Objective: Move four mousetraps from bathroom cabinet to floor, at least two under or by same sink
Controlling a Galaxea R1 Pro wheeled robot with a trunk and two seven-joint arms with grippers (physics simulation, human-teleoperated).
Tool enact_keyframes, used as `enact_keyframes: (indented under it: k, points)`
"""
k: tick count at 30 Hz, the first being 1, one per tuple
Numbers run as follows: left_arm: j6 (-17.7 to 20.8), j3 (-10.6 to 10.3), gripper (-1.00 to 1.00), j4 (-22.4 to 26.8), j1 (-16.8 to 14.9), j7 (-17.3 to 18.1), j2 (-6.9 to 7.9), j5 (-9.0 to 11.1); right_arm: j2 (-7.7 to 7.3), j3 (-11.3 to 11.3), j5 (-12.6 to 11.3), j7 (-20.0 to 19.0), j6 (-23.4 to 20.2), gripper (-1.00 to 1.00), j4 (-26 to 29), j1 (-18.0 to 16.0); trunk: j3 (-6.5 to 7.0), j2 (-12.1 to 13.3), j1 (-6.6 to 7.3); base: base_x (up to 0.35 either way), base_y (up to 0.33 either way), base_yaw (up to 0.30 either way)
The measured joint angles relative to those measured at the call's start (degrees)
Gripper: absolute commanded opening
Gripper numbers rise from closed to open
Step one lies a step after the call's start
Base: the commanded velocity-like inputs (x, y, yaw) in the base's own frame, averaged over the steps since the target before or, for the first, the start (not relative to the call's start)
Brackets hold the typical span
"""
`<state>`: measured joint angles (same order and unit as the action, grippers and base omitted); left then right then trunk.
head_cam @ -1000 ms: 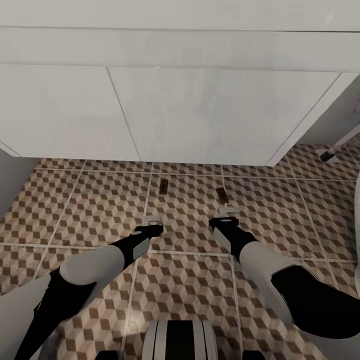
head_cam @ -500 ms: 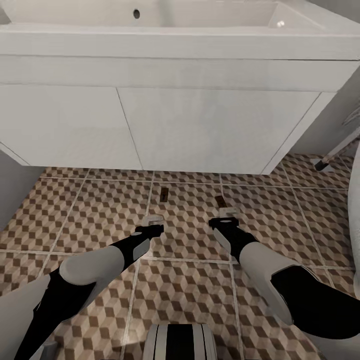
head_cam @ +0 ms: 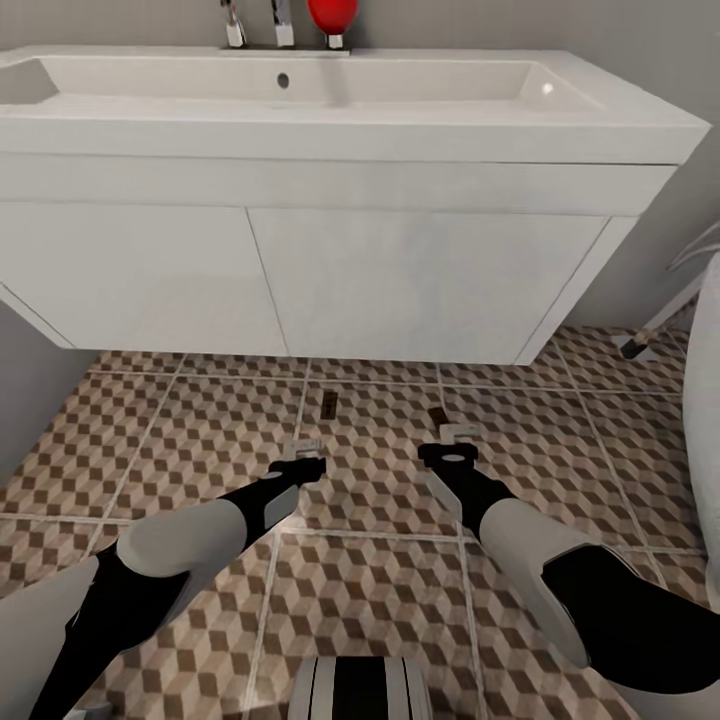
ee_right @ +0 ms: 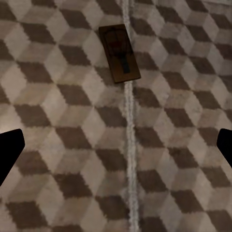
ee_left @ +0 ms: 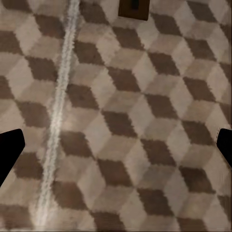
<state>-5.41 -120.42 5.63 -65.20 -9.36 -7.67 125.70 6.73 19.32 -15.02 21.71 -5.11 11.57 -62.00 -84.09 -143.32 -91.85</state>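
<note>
Two mousetraps lie flat on the bathroom floor (head_cam: pixel 200 440) in front of the sink (head_cam: pixel 300 85) and its white vanity. The left mousetrap (head_cam: pixel 327 402) (ee_left: pixel 134 7) is just ahead of my left gripper (head_cam: pixel 305 452) (ee_left: pixel 116 150), which is open and empty above the tiles. A short way beyond my right gripper (head_cam: pixel 455 438) (ee_right: pixel 116 150) lies the right mousetrap (head_cam: pixel 436 414) (ee_right: pixel 119 53), on a grout line. That gripper is open too, with nothing between its fingers (ee_right: pixel 9 150). The cabinet is out of view.
Chrome taps (head_cam: pixel 235 25) and a red object (head_cam: pixel 331 15) stand at the back of the basin. A white bathtub edge (head_cam: pixel 705 400) rises at the right, with a dark-tipped leg (head_cam: pixel 635 345) beside it. A grey wall (head_cam: pixel 20 400) closes the left side.
My torso has risen, so the basin, taps and red object have come into view. Both arms have risen with it, and the two mousetraps stay where they were.
</note>
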Motion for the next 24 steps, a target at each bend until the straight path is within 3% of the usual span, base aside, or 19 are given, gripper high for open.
enact_keyframes:
  k: [7,14,24]
  points:
    - [0.23,-0.02,1.0,2.11,1.71,-0.02,0.19,-0.13,0.05,0.09,0.07,0.0,0.64,1.0,-0.14,2.62,1.54,0.23,0.25,0.0,0.0,0.0]
    - [0.29,-0.06,1.0,3.99,4.45,-0.11,0.25,-0.25,0.06,0.63,0.1,0.0,0.77,1.0,-0.3,5.94,2.79,3.03,1.78,0.0,0.0,0.0]
    - [0.3,-0.13,1.0,4.36,10.01,-0.13,0.26,-0.35,-0.01,5.31,0.1,0.01,1.11,1.0,-1.09,11.43,4.59,7.04,3.98,0.0,0.0,0.0]
